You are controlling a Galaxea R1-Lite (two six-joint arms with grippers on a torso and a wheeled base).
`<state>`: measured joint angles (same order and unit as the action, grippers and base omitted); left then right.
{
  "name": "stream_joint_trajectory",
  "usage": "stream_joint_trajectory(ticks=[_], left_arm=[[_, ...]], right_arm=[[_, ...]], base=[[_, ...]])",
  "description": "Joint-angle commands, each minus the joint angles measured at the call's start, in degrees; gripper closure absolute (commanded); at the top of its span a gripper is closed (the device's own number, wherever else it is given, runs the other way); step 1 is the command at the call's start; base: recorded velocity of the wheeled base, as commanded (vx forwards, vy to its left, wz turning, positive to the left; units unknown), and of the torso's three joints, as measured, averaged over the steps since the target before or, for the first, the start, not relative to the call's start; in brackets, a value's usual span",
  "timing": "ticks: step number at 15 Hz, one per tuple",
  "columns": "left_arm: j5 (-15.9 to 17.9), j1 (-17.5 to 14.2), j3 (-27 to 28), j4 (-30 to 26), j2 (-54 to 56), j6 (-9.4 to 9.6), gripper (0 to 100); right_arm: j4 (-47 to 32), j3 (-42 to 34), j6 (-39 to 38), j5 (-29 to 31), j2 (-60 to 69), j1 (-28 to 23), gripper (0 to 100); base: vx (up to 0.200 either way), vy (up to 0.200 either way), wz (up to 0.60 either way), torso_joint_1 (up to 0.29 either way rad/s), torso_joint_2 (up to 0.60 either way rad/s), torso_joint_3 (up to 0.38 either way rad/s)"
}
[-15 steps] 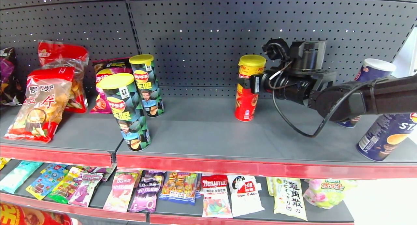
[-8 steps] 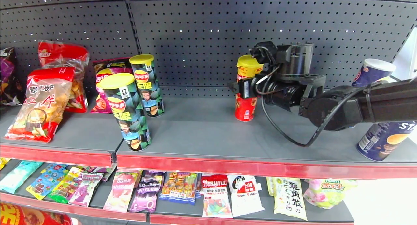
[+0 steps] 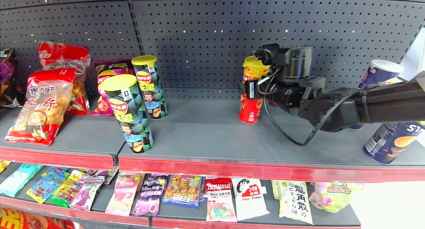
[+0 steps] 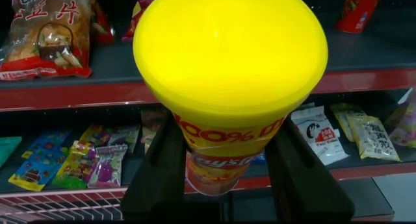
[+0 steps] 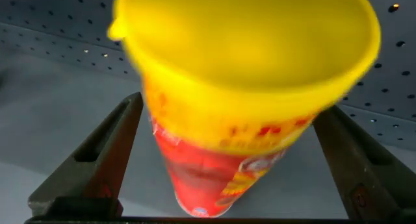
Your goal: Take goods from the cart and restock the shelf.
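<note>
A red chip can with a yellow lid point(image 3: 250, 109) stands upright on the grey upper shelf point(image 3: 206, 136), towards the back. My right gripper point(image 3: 249, 88) is at the can's upper half. In the right wrist view the can point(image 5: 221, 165) sits between the spread fingers point(image 5: 104, 159), with small gaps on both sides, so that gripper point(image 5: 227, 107) is open. My left gripper point(image 4: 227, 133) is shut on a second red can with a yellow lid point(image 4: 227, 62), held out in front of the shelves. The shelved can point(image 4: 361, 10) shows far off beyond it.
Two green-and-black cans point(image 3: 127, 113) point(image 3: 149, 86) stand left of centre, with snack bags point(image 3: 43, 106) further left. Blue cans point(image 3: 391, 142) point(image 3: 382, 71) stand at the right end. The shelf has a red front lip point(image 3: 265, 171). Candy bags point(image 3: 219, 199) line the lower shelf.
My right wrist has moved left towards the red can and dipped slightly. The can stays standing in the same spot on the shelf.
</note>
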<state>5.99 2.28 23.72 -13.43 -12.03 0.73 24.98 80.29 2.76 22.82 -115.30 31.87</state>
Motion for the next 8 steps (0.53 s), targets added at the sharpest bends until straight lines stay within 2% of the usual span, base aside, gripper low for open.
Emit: stream_joint_trajectory(ticks=[1, 8], left_arm=[[0.0, 0.0, -0.2, 0.0, 0.0, -0.03, 100], [0.1, 0.0, -0.9, 0.0, -0.1, -0.03, 100]], right_arm=[[-0.5, 0.9, 0.1, 0.2, -0.9, -0.3, 0], [-2.7, 5.2, 0.1, 2.4, -3.4, 0.0, 0]], base=[[0.0, 0.0, 0.0, 0.0, 0.0, 0.0], [0.0, 0.0, 0.0, 0.0, 0.0, 0.0]])
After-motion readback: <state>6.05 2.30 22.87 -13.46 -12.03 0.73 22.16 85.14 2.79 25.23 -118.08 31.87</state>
